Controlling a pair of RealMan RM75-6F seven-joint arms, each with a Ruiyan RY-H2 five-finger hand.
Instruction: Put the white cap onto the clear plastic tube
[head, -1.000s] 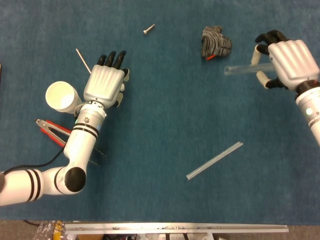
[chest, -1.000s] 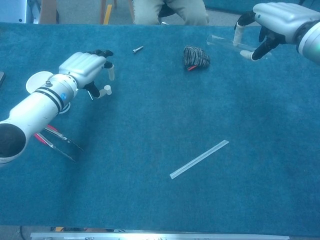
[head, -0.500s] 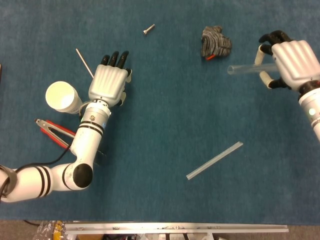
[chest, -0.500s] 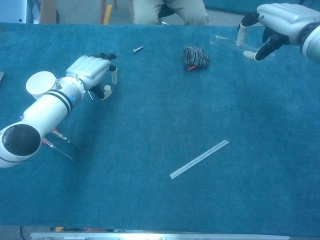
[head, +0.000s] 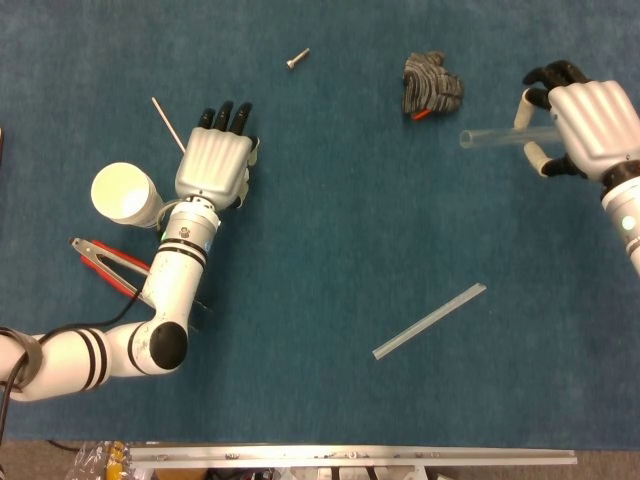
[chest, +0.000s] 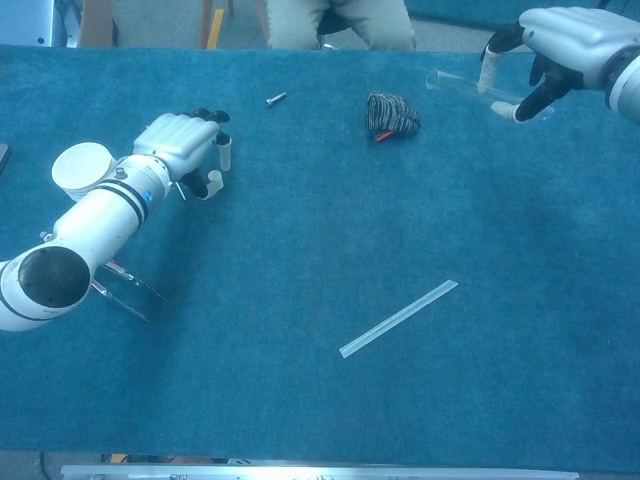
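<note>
Right robot hand (head: 585, 128) clamps the clear plastic tube (head: 492, 137) above the counter (head: 350, 220); left robot hand (chest: 185, 145) apparently reaches for the white cap (chest: 225, 152). Align cap squarely with the tube's open end

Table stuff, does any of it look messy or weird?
A bit messy. A crumpled gray glove lies bunched up near the far edge, and a loose screw sits alone to its left. A flat clear strip lies slanted mid-table. The right robot hand holds the clear plastic tube. Nothing looks spilled or broken.
</note>
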